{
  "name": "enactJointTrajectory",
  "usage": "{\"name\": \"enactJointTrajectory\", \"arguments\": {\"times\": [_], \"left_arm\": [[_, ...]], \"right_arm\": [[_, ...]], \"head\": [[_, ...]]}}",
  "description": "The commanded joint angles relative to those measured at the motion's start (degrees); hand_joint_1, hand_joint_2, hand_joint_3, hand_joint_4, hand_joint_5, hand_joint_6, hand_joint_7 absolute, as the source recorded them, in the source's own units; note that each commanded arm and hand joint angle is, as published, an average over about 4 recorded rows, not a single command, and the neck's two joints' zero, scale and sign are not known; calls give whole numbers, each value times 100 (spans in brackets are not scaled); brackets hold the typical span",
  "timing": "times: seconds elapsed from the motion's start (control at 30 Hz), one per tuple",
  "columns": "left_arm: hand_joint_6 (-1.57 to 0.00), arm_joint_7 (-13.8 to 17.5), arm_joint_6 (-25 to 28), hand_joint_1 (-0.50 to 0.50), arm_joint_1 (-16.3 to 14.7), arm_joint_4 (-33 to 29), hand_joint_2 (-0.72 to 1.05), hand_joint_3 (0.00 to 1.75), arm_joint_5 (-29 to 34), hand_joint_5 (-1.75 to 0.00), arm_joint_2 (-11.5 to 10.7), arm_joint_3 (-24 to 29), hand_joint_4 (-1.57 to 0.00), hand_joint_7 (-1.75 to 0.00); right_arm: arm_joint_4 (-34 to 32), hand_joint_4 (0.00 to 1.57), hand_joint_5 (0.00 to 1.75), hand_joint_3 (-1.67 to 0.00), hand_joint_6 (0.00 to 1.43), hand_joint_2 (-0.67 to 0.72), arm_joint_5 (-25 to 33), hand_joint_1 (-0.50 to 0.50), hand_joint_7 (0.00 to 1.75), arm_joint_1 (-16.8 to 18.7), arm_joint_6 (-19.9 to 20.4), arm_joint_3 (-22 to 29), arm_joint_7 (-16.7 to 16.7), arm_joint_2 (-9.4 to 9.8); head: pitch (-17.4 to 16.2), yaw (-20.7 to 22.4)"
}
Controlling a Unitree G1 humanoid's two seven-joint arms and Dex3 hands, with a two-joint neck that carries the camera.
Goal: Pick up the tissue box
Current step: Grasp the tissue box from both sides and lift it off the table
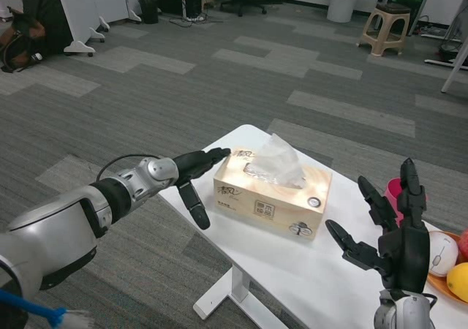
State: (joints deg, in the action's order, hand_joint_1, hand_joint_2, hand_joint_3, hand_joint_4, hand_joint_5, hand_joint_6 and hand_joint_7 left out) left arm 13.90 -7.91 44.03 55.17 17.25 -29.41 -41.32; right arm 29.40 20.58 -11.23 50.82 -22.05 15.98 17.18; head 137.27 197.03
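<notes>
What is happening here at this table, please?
A humanoid robot is reaching for a tissue box that lies on a white table. Its left hand is at the box's left end, fingers spread, holding nothing. Its right hand is raised and open to the right of the box, apart from it. The box is not lifted yet. Some fruit lies at the table's right edge.

The tissue box [272, 198] is set on the desk [307, 270], toward its far left corner. The left robot hand [196, 177] is placed just beside the box's left end. The right robot hand [395, 237] is raised to the box's right, apart from it.
</notes>
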Motion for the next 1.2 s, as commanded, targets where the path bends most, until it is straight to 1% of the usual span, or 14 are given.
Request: {"name": "enactJointTrajectory", "arguments": {"times": [0.03, 0.13, 0.37, 0.43, 0.57, 0.67, 0.73, 0.8, 0.83, 0.9, 0.97, 1.03, 1.1, 1.2], "left_arm": [[0, 139, 53, 50, -252, -250, -13, 0, -38, -5, 54, -161, 0, 0], [0, 161, 53, 50, -353, -479, -19, 0, -44, 0, 26, -183, 0, 0], [0, 223, 62, 50, -659, -1030, -19, 0, -73, -10, -86, -174, 0, 0], [0, 240, 66, 50, -755, -1158, -19, 0, -73, -10, -130, -148, 0, 0], [0, 280, 70, 50, -944, -1364, -19, 0, -73, -10, -201, -34, 0, 0], [0, 289, 73, 50, -1129, -1503, -19, 0, -77, -10, -212, 186, 0, 0], [0, 289, 77, 50, -1252, -1566, -19, 0, -93, -10, -196, 375, 0, 0], [0, 289, 77, 50, -1340, -1593, -19, 0, -110, -10, -155, 548, 0, 0], [0, 289, 75, 50, -1375, -1597, -19, 0, -117, -10, -126, 630, 0, 0], [0, 289, 70, 50, -1417, -1595, -19, 0, -115, -10, -73, 759, 0, 0], [0, 289, 70, 50, -1439, -1590, -19, 0, -110, -10, -38, 852, 0, 0], [0, 289, 66, 50, -1494, -1584, -19, 0, -86, -10, 37, 1038, 0, 0], [0, 289, 57, 50, -1564, -1575, -19, 0, -69, -10, 133, 1271, 0, 0], [0, 289, 22, 50, -1597, -1569, -19, 0, -73, -10, 221, 1484, 0, 0]], "right_arm": [[-24, 49, 19, -48, 0, -29, 51, 12, 7, 42, 42, 34, 19, 31], [-31, 49, 19, -48, 0, -29, 51, 12, 7, 42, 42, 34, 19, 31], [-53, 49, 19, -48, 0, -29, 51, 12, 7, 42, 42, 39, 19, 31], [-62, 49, 19, -48, 0, -29, 51, 12, 7, 42, 42, 34, 19, 31], [-79, 47, 19, -48, 0, -29, 51, 12, 7, 42, 42, 34, 19, 45], [-86, 44, 19, -48, 0, -29, 51, 12, 7, 44, 42, 30, 19, 58], [-86, 43, 19, -48, 0, -29, 51, 12, 7, 49, 40, 32, 19, 69], [-70, 41, 19, -48, 0, -29, 51, 12, 7, 51, 29, 28, 17, 89], [-57, 39, 19, -48, 0, -29, 51, 12, 7, 51, 20, 21, 15, 102], [-31, 30, 19, -48, 0, -32, 53, 12, 7, 51, -8, -1, 8, 122], [-13, 23, 19, -48, 0, -35, 58, 12, 7, 51, -39, -19, 4, 126], [9, 19, 19, -48, 0, -35, 60, 12, 7, 51, -112, -27, -38, 132], [57, 16, 24, -48, 0, -35, 60, 12, 7, 51, -191, -23, -122, 128], [154, 11, 29, -48, 0, -35, 60, 12, 7, 51, -246, -19, -203, 122]], "head": [[-4, -12], [8, -90], [71, -182], [71, -182], [167, -539], [151, -503], [39, -841], [-198, -1236], [-243, -1215], [-498, -1303], [-613, -1310], [-787, -1235], [-999, -1177], [-950, -1188]]}}
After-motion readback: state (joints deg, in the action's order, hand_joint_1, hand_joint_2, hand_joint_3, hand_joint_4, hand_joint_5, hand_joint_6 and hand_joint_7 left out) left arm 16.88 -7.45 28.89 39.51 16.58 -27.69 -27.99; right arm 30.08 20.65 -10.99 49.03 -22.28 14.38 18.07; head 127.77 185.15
